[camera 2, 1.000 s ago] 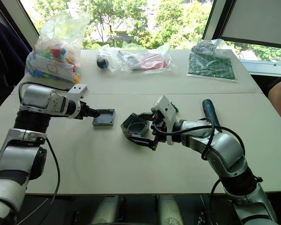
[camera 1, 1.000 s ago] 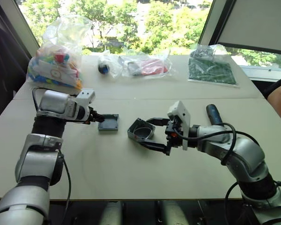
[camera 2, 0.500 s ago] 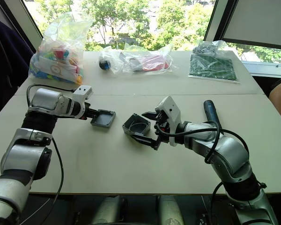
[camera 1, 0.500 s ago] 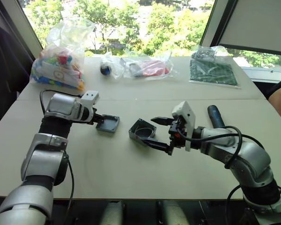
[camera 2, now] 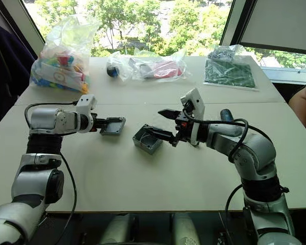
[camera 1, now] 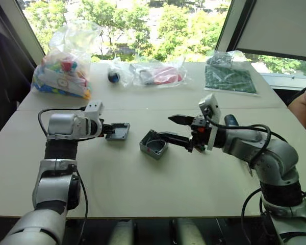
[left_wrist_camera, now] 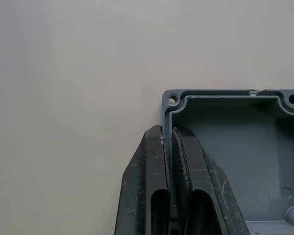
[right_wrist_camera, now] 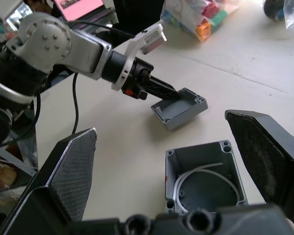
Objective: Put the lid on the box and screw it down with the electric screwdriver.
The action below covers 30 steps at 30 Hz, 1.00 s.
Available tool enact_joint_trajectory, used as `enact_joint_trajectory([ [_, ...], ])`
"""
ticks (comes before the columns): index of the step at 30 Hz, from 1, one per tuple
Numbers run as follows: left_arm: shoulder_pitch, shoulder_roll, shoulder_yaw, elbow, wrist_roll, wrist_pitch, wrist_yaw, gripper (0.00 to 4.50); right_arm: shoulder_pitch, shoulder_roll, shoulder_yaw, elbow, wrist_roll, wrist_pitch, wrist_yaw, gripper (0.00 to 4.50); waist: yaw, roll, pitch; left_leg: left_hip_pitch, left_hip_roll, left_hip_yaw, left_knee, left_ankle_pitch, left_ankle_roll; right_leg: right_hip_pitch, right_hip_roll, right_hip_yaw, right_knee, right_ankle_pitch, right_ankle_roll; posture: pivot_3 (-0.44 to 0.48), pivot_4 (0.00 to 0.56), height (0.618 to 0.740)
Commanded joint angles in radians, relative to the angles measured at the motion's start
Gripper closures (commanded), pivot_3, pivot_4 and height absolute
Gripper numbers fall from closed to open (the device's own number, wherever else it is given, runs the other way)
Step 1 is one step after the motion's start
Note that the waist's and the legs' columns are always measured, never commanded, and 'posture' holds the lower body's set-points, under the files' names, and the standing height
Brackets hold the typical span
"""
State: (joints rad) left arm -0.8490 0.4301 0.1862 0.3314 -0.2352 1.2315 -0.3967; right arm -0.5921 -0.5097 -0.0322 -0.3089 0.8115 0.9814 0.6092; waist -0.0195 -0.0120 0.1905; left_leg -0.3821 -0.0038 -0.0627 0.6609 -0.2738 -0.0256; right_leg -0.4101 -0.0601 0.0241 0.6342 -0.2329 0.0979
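**Counter and its load**

The pale counter (camera 1: pixel 143 184) is carrying the open grey box (camera 1: pixel 154 144) near its middle and the electric screwdriver (camera 2: pixel 225 114) to the right. Plastic bags (camera 1: pixel 66 61) and a green sheet (camera 1: pixel 229 77) are lying along the far edge.

Open right pincer (right_wrist_camera: pixel 176 161) frames the box (right_wrist_camera: pixel 206 176); left pincer (right_wrist_camera: pixel 164 93) grips the lid (right_wrist_camera: pixel 181 107).

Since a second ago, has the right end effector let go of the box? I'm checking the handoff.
No, it was already open. The right end effector, open, has drawn back toward the electric screwdriver; the box sits free on the table.
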Motion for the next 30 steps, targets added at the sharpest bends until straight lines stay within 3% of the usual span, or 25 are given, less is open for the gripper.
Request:
enact_joint_trajectory([
  [1,-0.021,0.038,0.059,-0.206,-0.068,-0.118,-0.053,4.44,-0.142,0.052,-0.045,0.165,-0.02,-0.026,-0.038,0.0,0.0,0.0,0.0,-0.004,0.0,0.0,0.0,0.002,-0.003,-0.004,0.0,0.0,0.0,0.0,0.0,0.0,0.15,0.74],
  [6,-0.017,0.055,0.091,-0.305,-0.119,-0.247,-0.095,4.44,-0.261,0.152,-0.06,0.331,-0.022,-0.028,-0.064,0.0,0.003,0.0,0.0,-0.011,-0.001,0.002,-0.01,0.011,-0.019,-0.014,-0.003,0.001,-0.001,0.004,0.0,0.0,0.15,0.74],
  [13,-0.035,0.028,0.055,-0.336,-0.151,-0.337,-0.107,4.44,-0.386,0.352,-0.15,0.507,0.022,-0.011,-0.188,0.0,0.001,0.0,0.0,-0.011,-0.001,0.002,-0.013,0.011,-0.019,-0.016,-0.002,0.001,-0.002,0.004,0.0,0.0,0.15,0.74],
  [30,-0.045,-0.035,0.022,-0.324,-0.199,-0.369,-0.08,4.44,-0.371,0.369,-0.139,0.473,0.012,0.029,-0.157,0.0,-0.007,0.0,0.0,-0.011,-0.001,0.001,-0.013,0.011,-0.019,-0.016,-0.001,0.001,-0.001,0.004,0.0,0.0,0.15,0.74],
])
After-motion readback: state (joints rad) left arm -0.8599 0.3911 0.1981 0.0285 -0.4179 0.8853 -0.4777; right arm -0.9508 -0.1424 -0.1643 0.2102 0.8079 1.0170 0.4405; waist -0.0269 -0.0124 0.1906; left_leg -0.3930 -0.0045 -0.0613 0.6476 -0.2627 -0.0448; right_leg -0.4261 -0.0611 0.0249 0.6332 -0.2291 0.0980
